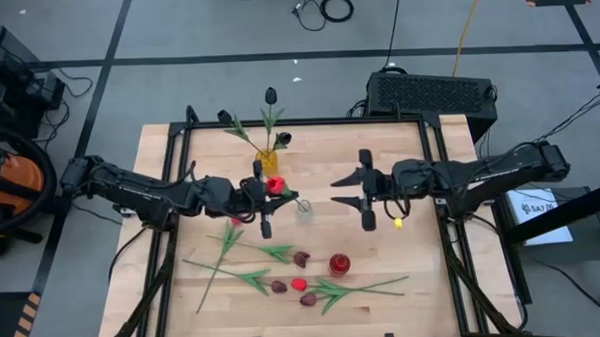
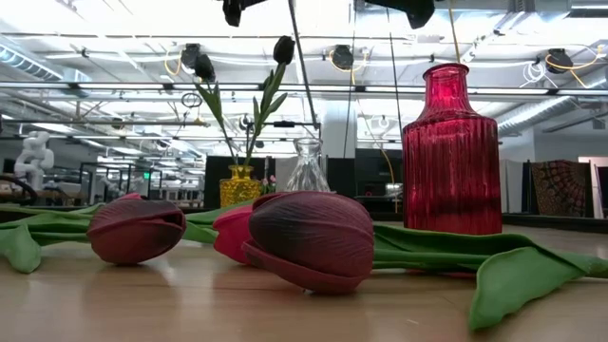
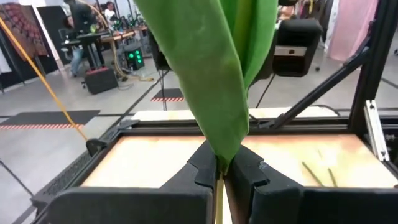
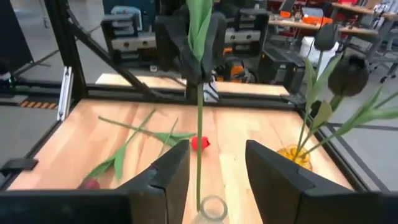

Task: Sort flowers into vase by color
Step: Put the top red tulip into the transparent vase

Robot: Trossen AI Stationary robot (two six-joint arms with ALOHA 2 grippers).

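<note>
Robotics lab: framed test table (image 1: 164, 283), workbenches (image 3: 118, 34) w/ equipment behind.

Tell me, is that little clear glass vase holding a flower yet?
Just about: the red tulip's stem reaches the clear vase's mouth, with the left gripper shut on it. How deep it sits, I cannot tell.

Three vases and about nine flowers were on the counter (image 1: 404, 275).

One vase was yellow (image 1: 268, 162), one clear (image 1: 303, 209), one red (image 1: 339, 264). Three dark flowers (image 1: 269, 95) stood in the yellow vase. One red flower (image 1: 276, 185) was held up. About five flowers (image 1: 301, 258) lay flat: two bright red, the others dark. There were two tools, left (image 1: 263, 196) and right (image 1: 366, 196).
</note>
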